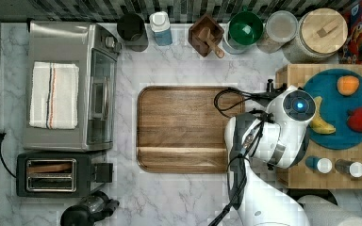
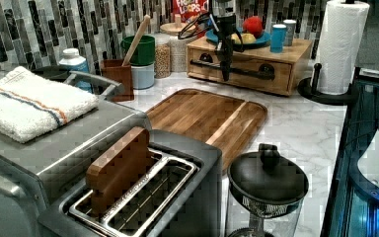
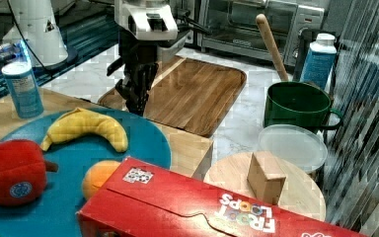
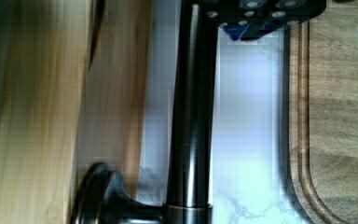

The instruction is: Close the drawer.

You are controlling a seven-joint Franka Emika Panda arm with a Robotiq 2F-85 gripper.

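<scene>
Drawer (image 2: 237,66): upper centre of the left view, front with dark bar handle (image 2: 256,73).
Gripper (image 2: 225,74): at the handle; grip state, I cannot tell.

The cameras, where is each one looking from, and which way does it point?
Top view: straight above, looking down on the counter, the brown board and the white arm.
Left view: low by the toaster, looking across the board to the drawer box; the hand hangs at its bar handle.
Right view: from atop the drawer box, behind the cereal box, facing the oven; the hand shows.
Wrist view: on the arm, looking down along the bar handle.
All four share the board.
</scene>
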